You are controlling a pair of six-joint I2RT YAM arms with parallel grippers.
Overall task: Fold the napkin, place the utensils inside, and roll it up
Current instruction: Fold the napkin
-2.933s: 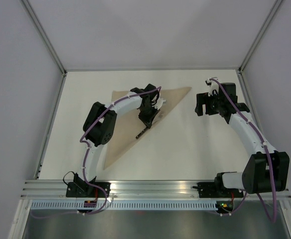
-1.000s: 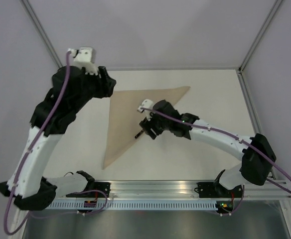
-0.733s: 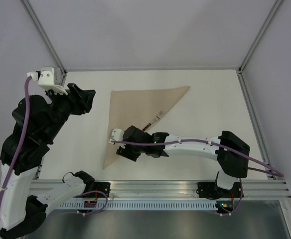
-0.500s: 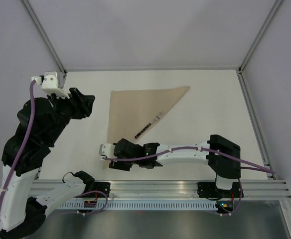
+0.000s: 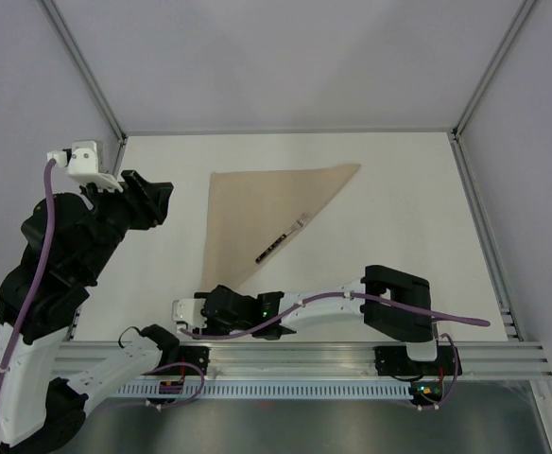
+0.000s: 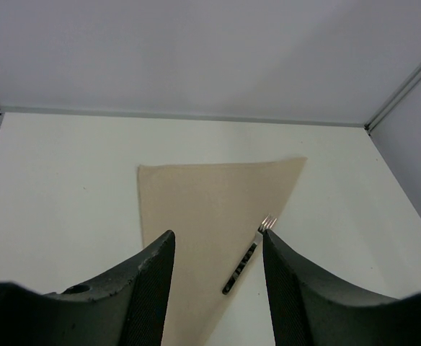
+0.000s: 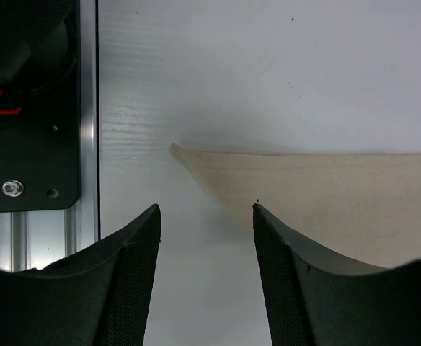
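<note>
Right gripper, open and empty, is arriving at the napkin near corner.
Left gripper, likewise open and empty, is retreating left; fork is lying placed, rolling probably next.

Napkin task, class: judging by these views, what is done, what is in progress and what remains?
Done: the napkin lies folded in a triangle, with the fork along its slanted edge. In hand: the right pincer, open, hovers at the napkin's near corner; the left pincer is open and empty. Left: rolling it up.
</note>
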